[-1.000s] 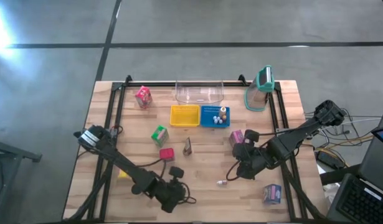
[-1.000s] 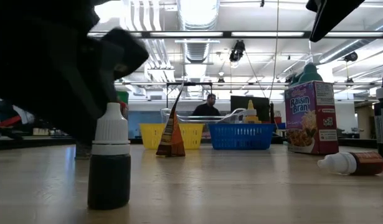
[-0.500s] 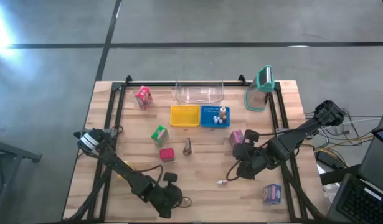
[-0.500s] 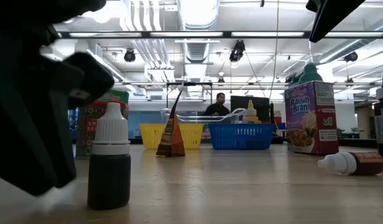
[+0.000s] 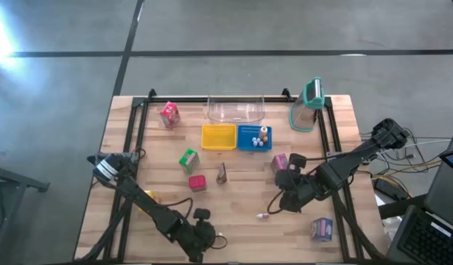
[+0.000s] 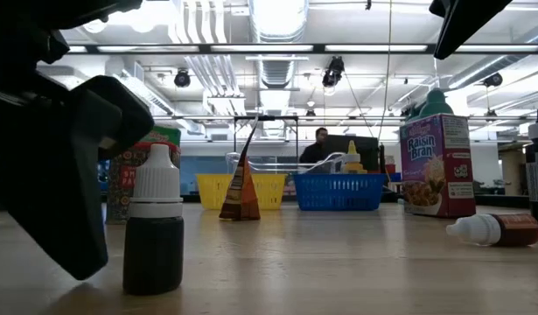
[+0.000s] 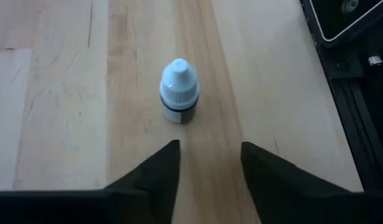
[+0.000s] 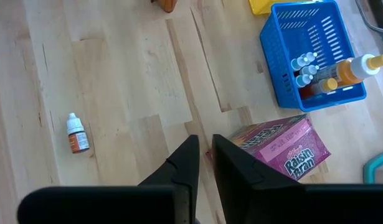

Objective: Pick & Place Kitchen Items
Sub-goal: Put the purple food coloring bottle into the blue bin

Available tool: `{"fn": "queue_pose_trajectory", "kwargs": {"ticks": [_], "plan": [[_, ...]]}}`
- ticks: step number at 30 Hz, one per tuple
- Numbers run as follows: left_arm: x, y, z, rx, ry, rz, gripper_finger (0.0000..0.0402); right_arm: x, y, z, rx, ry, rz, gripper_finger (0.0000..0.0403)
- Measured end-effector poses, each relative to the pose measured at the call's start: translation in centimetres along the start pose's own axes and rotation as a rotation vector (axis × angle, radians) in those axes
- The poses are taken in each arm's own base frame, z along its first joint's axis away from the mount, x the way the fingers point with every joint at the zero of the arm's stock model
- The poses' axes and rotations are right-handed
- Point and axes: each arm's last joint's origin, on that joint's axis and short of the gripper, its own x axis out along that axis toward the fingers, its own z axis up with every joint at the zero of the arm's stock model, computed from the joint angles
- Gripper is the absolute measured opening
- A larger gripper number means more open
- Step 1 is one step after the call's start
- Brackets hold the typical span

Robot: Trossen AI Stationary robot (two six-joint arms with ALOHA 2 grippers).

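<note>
Here, the blue basket [image 8: 313,53] holds small bottles [image 8: 306,65] — left gripper [image 7: 207,163] jaws spread, right gripper [image 8: 203,155] jaws nearly together, both empty.

In the low view the left hand [image 6: 59,166] ran off the picture's edge and hid part of a green carton [image 6: 133,171]. Overhead, the blue basket's [image 5: 247,145] contents were small but visible.

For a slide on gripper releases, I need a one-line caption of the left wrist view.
Open left gripper faces a small dark dropper bottle with a white cap, standing upright and free on the wooden table.
</note>
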Motion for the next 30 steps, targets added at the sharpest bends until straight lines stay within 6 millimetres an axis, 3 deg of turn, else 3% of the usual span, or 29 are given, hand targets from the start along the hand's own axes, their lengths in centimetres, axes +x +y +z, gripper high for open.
{"fn": "queue_pose_trajectory", "kwargs": {"ticks": [5, 15, 30], "plan": [[0.2, 0.1, 0.1, -0.002, -0.012, 0.024, 0.0202, 0.0, 0.1, 0.0, 0.003, -0.005, 0.005, 0.0054], [0.3, 0.4, 0.3, -0.004, -0.059, 0.082, 0.019, 0.0, 0.1, 0.1, 0.004, -0.015, -0.001, 0.0064], [1.6, 1.3, 0.5, 0.026, -0.044, 0.035, 0.0188, 0.1, 0.1, 0.1, 0.004, -0.017, -0.005, 0.0033]]}}
